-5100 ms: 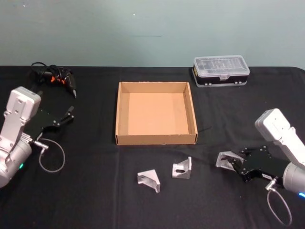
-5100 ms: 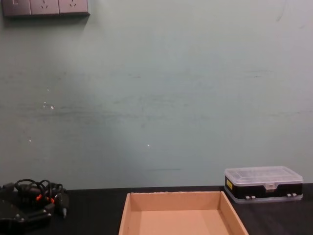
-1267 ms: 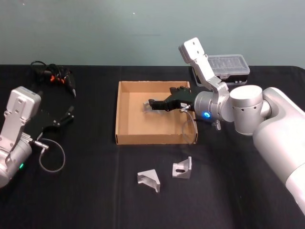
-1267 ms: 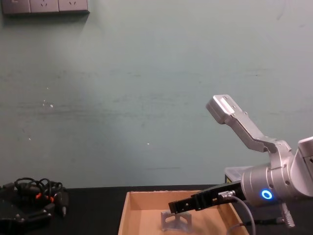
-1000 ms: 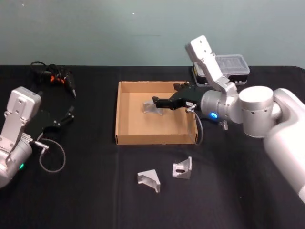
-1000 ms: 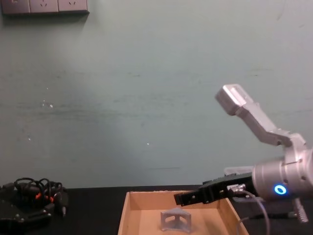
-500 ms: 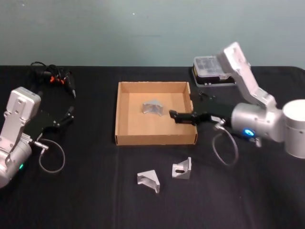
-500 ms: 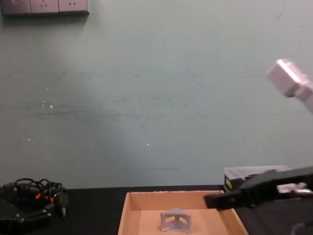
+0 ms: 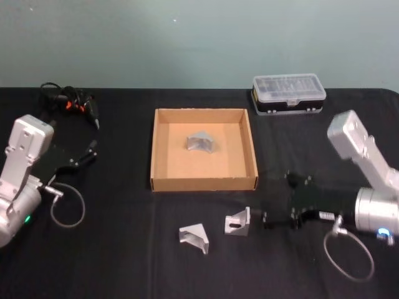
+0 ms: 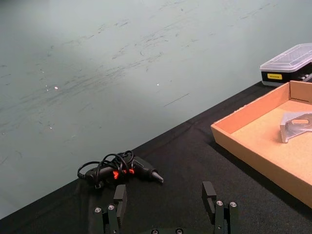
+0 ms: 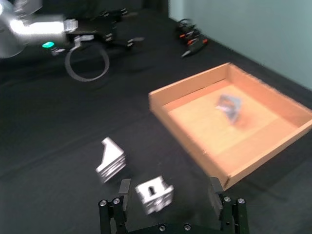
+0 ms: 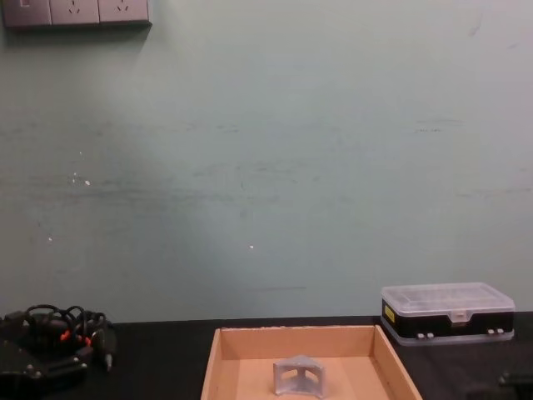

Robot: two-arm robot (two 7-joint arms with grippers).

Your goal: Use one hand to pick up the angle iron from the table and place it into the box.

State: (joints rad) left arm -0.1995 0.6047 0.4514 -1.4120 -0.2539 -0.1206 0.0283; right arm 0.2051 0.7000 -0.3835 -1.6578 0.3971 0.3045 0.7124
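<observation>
One grey angle iron lies inside the tan box, towards its far side; it also shows from the chest. Two more angle irons rest on the black table in front of the box. My right gripper is low over the table just right of the nearer one, open and holding nothing. In the right wrist view that angle iron sits just ahead, between the spread fingers. My left gripper is parked open at the left.
A clear-lidded plastic case stands behind the box at the right. A bundle of black cables with orange tips lies at the back left. Cable loops hang from both wrists.
My right arm has pulled back out of the box towards the front right and come down beside the angle irons on the table. The angle iron stays in the box. The left arm is still.
</observation>
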